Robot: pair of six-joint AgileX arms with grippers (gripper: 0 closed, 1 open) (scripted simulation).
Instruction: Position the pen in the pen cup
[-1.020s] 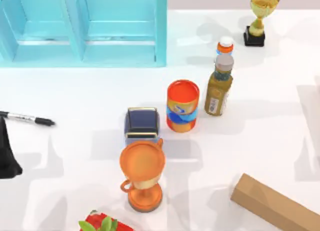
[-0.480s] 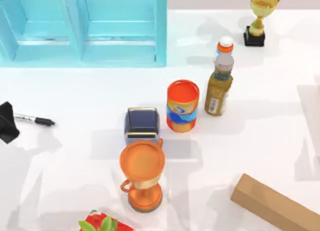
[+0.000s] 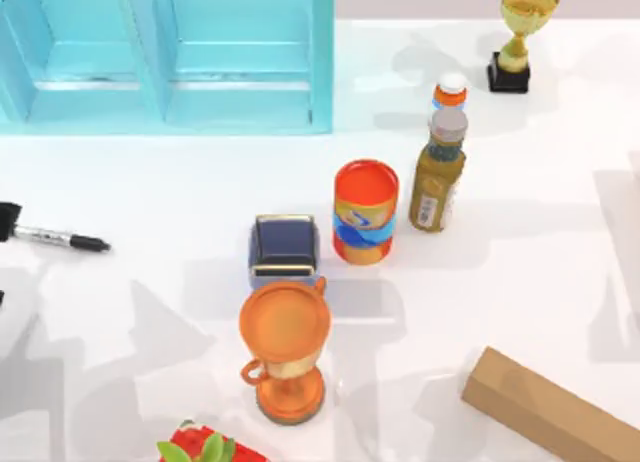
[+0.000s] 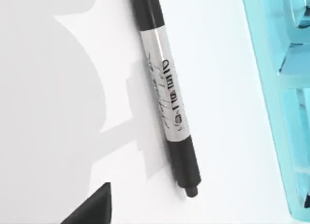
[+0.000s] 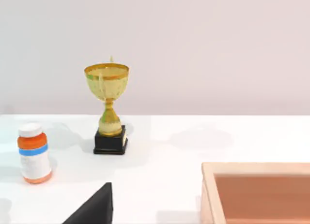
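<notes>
Left gripper [image 3: 5, 222]: a bit of it shows at the table's 9 o'clock edge, right over the capped end of the pen. Honestly can't tell how its jaws stand or whether it has hold of anything.

Pen [image 3: 55, 238]: lying flat on the white table [image 3: 520, 262] at about 9 o'clock, tip toward 3 o'clock. Left wrist view shows the pen [image 4: 167, 103] untouched on the surface, beside the teal cabinet [image 4: 276, 88].

Pen cup [image 3: 284, 246]: navy square one, near table centre, upright, nothing seen in it. Well apart from the pen.

Crowd around it: orange trophy [image 3: 286, 347] just at its 6 o'clock, orange-red can [image 3: 365, 212] just at its 3 o'clock, amber bottle [image 3: 437, 182] further toward 3.

Right arm: parked; its wrist view shows a gold trophy [image 5: 109, 107] and pill bottle [image 5: 34, 152]. Can't tell its jaws.

What could go wrong: pen is thin and flat, so an off-centre pinch could roll it away. Also the trophy and can crowd the cup, so a low or tilted carry could knock them over.
</notes>
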